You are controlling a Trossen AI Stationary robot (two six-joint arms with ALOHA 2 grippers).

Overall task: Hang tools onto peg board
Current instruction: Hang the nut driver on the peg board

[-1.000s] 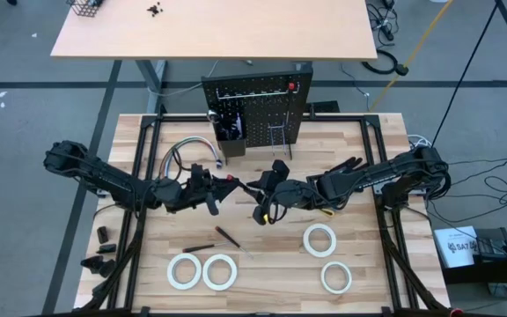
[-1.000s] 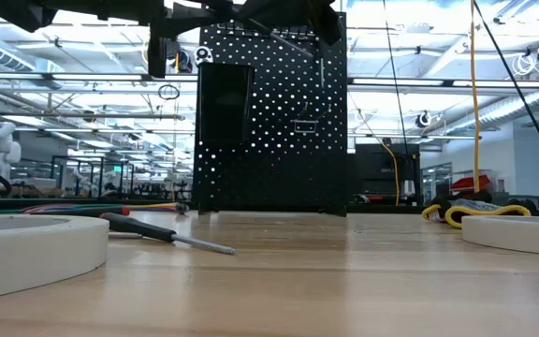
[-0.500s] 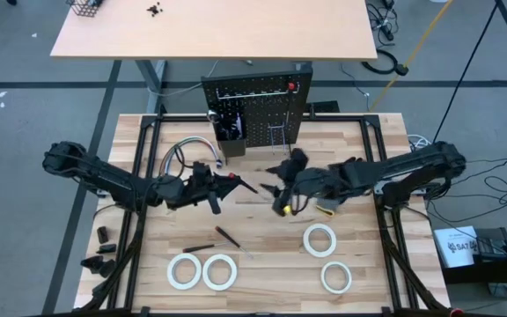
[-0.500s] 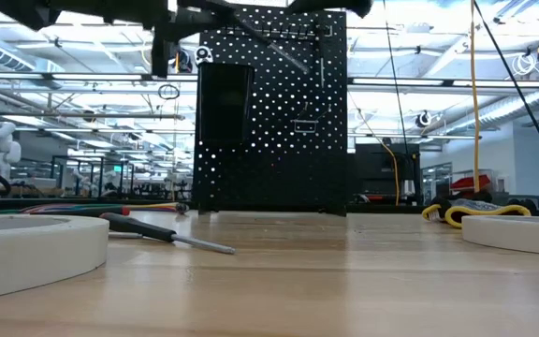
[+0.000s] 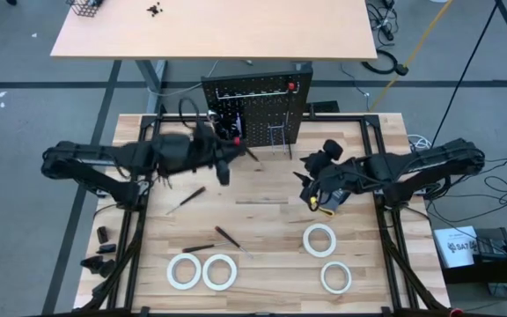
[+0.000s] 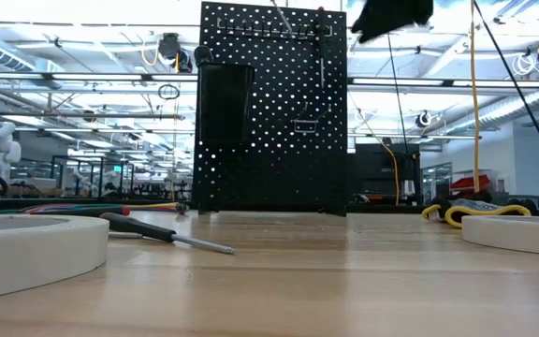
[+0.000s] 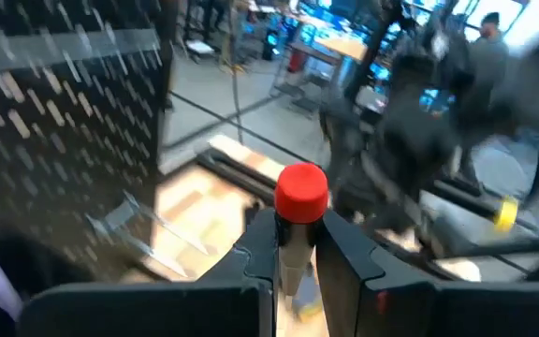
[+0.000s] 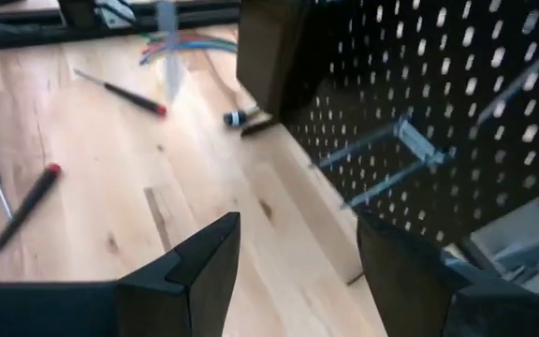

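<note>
A: Red-capped screwdriver [image 7: 299, 201] sits clamped in our left gripper [image 5: 227, 158] by the board [image 5: 255, 110], upper centre.

B: Our right gripper [image 8: 298, 257] gapes empty; four rolls [image 5: 320, 239] and screwdrivers [image 5: 229, 236] remain lower down.

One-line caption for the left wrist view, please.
Left gripper shut on a red-capped tool, carried beside the black peg board above the wooden table.

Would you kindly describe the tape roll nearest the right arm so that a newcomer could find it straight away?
Start at the peg board standing at the table's far edge, then look toward the near right part of the table. Two white tape rolls lie there; the wanted tape roll is the one closer to the board, just below the right pincer, while its neighbour lies nearer the front edge.
</note>
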